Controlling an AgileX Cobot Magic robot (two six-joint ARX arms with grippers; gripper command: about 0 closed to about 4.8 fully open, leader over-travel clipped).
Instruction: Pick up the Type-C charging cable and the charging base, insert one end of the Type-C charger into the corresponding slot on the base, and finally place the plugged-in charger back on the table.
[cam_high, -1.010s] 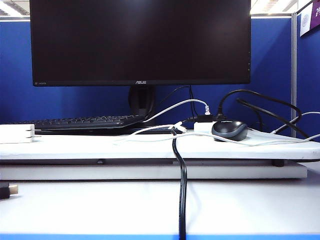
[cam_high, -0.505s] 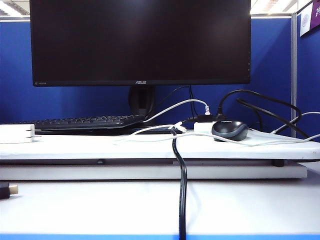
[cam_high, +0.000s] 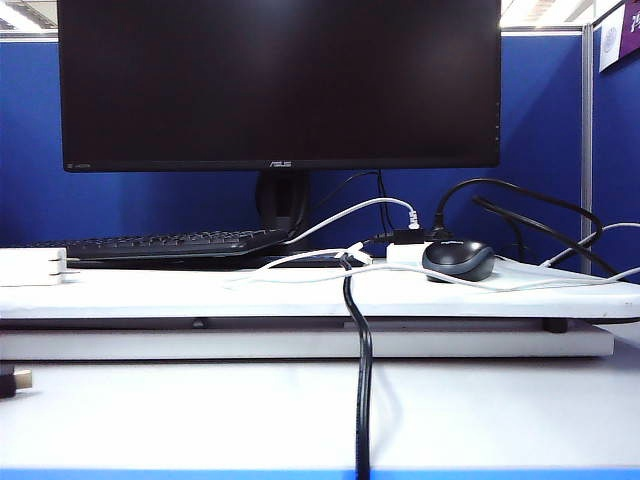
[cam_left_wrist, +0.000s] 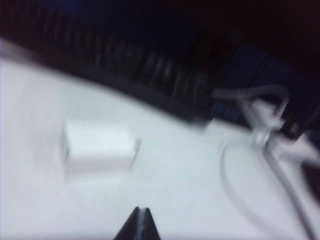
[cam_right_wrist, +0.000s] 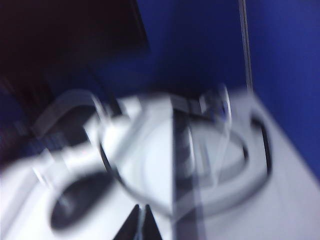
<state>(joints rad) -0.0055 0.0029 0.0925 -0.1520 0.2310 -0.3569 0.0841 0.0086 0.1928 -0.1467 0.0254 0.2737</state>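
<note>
Both closed grippers hovering over the wide white board table (cam_high: 200, 296), nothing held.

Left gripper (cam_left_wrist: 139, 223) is facing the small white cube charging base (cam_left_wrist: 98, 148) just ahead; right gripper (cam_right_wrist: 140, 222) is overlooking the thin white Type-C cable (cam_high: 300, 262) mid-table.

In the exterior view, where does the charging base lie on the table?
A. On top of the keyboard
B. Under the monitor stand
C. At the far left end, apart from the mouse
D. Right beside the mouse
C: the charging base sits at the left end of the table, in front of the keyboard, while the mouse lies far to the right.
</note>
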